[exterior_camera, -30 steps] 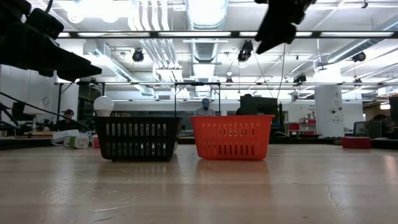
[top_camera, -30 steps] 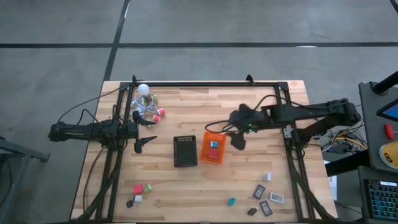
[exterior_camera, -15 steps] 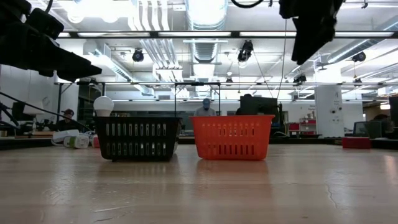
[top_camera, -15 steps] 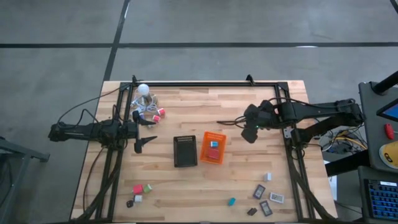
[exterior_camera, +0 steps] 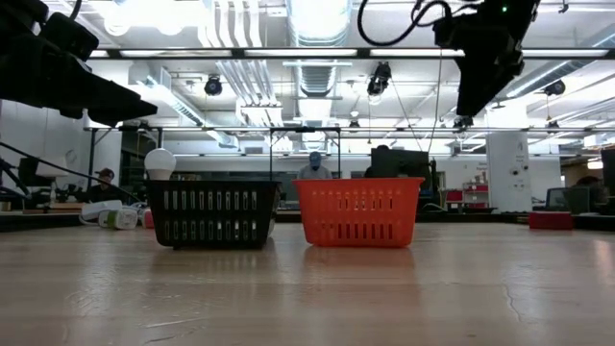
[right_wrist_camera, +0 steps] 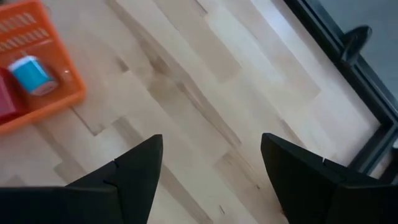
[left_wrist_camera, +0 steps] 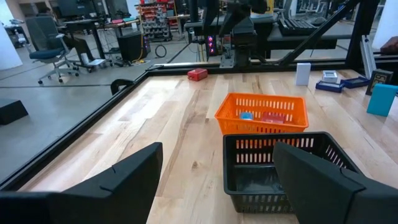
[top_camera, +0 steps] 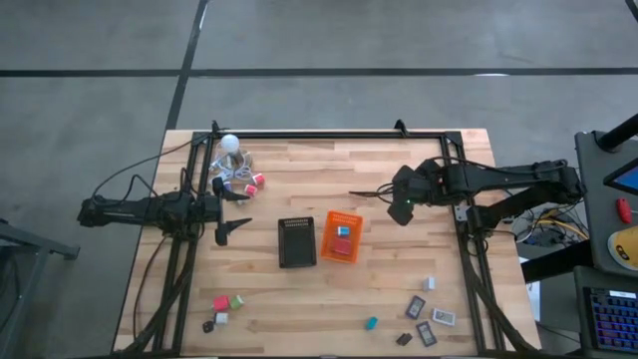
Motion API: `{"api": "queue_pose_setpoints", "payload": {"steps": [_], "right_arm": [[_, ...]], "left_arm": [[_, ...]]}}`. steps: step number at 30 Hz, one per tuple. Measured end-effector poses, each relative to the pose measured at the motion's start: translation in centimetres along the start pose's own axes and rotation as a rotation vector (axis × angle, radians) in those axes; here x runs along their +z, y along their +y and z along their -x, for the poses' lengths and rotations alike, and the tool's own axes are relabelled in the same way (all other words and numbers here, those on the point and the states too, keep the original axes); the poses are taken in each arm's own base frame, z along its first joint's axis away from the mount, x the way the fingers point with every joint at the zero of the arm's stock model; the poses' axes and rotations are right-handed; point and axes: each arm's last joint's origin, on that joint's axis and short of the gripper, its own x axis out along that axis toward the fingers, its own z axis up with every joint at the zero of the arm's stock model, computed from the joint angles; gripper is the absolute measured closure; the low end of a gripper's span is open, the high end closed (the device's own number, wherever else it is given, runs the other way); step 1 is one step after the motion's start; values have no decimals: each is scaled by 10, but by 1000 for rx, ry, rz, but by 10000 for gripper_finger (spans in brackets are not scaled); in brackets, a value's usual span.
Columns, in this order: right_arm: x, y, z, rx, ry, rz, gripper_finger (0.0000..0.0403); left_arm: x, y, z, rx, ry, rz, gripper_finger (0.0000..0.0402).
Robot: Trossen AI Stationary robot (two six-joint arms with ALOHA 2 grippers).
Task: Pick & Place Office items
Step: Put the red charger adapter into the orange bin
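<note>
The office items lie scattered. Several small blocks [top_camera: 225, 303] are near the table's near left corner, and flat dark rectangles [top_camera: 427, 321] and a teal piece [top_camera: 371, 323] sit at the near right. A blue piece [right_wrist_camera: 30, 73] and a red one [right_wrist_camera: 5, 102] lie in the orange tray [top_camera: 341, 236]. My right gripper [top_camera: 402, 211] hangs open and tipped down over bare wood, to the right of the orange tray, with nothing between its fingers [right_wrist_camera: 211, 149]. My left gripper [top_camera: 234, 228] waits open at the table's left, facing the black tray [left_wrist_camera: 292, 168].
The black tray [top_camera: 296, 241] stands beside the orange one at the table's middle. A white ball with coiled cable [top_camera: 230, 146] and small red pieces [top_camera: 256, 181] sit at the far left. A black frame rail [right_wrist_camera: 348, 99] runs along the table's edge. Bare wood lies beneath my right gripper.
My right gripper has moved from beside the orange tray's right edge toward the table's right edge, tipping more steeply downward and rolling at the wrist. It stays open and carries nothing.
</note>
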Motion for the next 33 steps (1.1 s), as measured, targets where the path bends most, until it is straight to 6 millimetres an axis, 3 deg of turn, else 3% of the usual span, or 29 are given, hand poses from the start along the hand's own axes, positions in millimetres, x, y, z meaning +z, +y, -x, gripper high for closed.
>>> {"api": "queue_pose_setpoints", "payload": {"steps": [14, 26, 33], "right_arm": [[3, -31, -28, -50, 128, -138, 138], [3, -57, -37, -105, 236, -163, 138], [0, -74, -51, -36, 315, -193, 138]], "left_arm": [[0, 0, 0, 0, 0, 0, 92], [0, 0, 0, 0, 0, 0, 92], [0, 0, 0, 0, 0, 0, 92]]}}
